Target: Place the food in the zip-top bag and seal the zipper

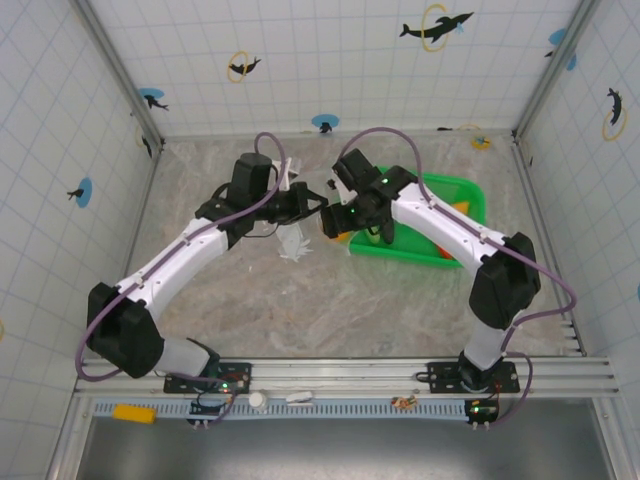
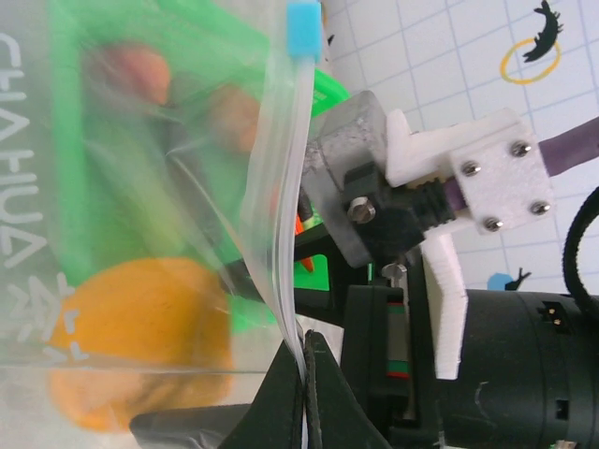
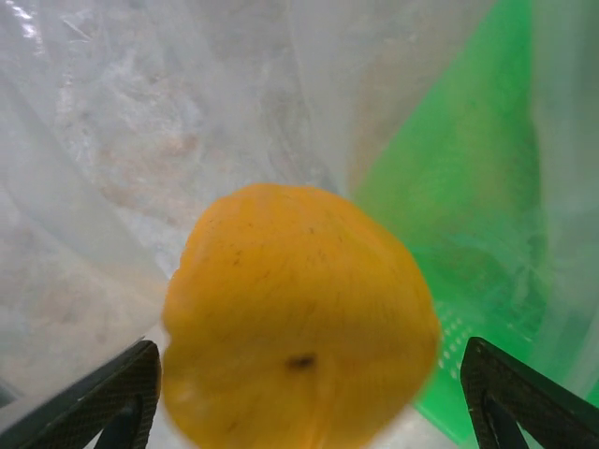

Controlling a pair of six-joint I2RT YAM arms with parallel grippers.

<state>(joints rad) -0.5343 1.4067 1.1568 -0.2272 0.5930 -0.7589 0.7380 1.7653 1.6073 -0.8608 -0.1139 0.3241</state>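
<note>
My left gripper point(image 2: 314, 374) is shut on the zipper point(image 2: 285, 187), a pale strip along the mouth of the clear zip-top bag point(image 2: 112, 187), with a blue slider point(image 2: 304, 28) at its top end. The bag point(image 1: 293, 240) hangs from that grip over the table. The orange citrus point(image 3: 299, 318) sits inside the bag's mouth, between the wide-apart fingers of my right gripper point(image 3: 309, 393), which is open; small gaps show on both sides of it. Through the plastic, the same citrus point(image 2: 140, 346) shows low in the left wrist view. The two grippers point(image 1: 310, 205) point(image 1: 335, 222) meet at mid-table.
The green mesh basket point(image 1: 455, 200) stands right of the grippers, close behind the bag. Blurred reddish point(image 2: 136, 70) and orange point(image 2: 234, 112) pieces show through the plastic against it. Tiled walls close the table's back and sides.
</note>
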